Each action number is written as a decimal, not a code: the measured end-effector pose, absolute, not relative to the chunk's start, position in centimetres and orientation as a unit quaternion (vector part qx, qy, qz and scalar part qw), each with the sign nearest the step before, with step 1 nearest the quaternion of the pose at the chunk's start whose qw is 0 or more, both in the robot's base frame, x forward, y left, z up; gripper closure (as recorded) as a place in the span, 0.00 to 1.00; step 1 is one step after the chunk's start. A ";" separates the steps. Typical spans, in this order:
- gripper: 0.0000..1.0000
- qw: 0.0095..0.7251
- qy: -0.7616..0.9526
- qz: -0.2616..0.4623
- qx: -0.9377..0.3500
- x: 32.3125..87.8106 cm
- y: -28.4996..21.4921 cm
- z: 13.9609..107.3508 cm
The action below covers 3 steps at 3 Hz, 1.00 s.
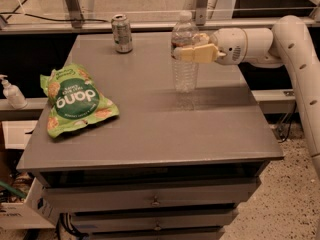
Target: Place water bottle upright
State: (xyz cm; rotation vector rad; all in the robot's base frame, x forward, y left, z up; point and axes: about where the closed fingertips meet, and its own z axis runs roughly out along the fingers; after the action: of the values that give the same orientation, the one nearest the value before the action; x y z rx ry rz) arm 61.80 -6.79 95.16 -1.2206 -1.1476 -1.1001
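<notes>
The water bottle [184, 64], clear and ribbed with a white cap, stands upright with its base on the grey table [150, 129], at the back right of the top. My gripper [192, 53] reaches in from the right on the white arm [280, 39]. Its tan fingers [196, 54] are closed around the bottle's upper body, just below the shoulder.
A silver-green soda can [122, 33] stands upright at the table's back edge, left of the bottle. A green chip bag [75, 99] lies on the left side. A white pump bottle [12, 92] sits on a lower ledge off the left edge. Drawers are below the tabletop.
</notes>
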 end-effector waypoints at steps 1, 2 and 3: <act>1.00 0.534 -0.502 -0.474 -0.488 61.4 -6.9 95.3; 1.00 0.529 -0.520 -0.473 -0.476 60.9 -6.8 94.9; 1.00 0.531 -0.526 -0.463 -0.477 60.6 -6.9 93.6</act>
State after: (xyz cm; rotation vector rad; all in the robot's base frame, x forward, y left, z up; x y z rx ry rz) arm 60.63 -6.95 93.60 -1.1388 -1.2545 -1.1046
